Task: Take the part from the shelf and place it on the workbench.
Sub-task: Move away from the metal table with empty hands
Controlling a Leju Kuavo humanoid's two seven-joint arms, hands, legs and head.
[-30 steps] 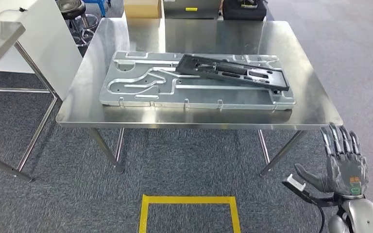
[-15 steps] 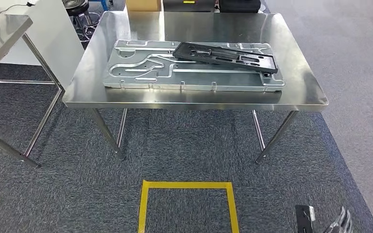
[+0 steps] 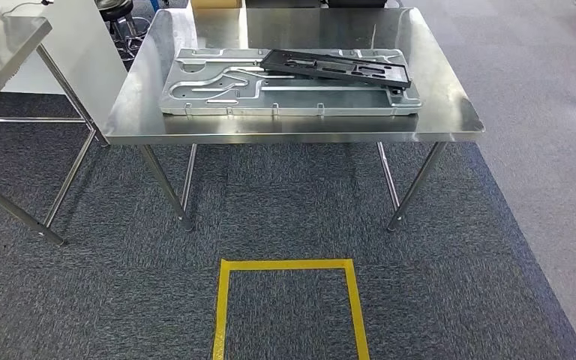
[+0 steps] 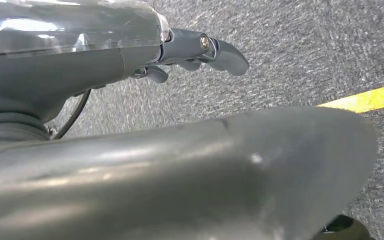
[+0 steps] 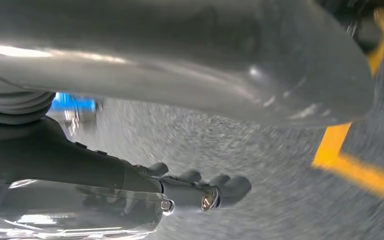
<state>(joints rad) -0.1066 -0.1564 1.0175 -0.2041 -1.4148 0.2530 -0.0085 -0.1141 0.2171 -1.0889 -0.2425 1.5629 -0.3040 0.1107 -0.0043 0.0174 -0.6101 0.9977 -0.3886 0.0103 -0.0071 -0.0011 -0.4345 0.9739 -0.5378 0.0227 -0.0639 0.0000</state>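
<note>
A workbench (image 3: pixel 450 112) stands ahead of the robot, in the far half of the head view. On it lies a flat plate (image 3: pixel 195 94) with grooves, set lengthwise near the front edge and reaching across most of the top. The part (image 3: pixel 335 67) rests on the plate's right portion, tilted slightly so that its left end sits farther back than its right end. A second table (image 3: pixel 4 37) stands to the left of the workbench, apart from it. Behind the workbench's far left corner is a stool (image 3: pixel 116 11). On the carpet nearer the robot, before the workbench, a taped rectangle (image 3: pixel 289 264) lies centred.
</note>
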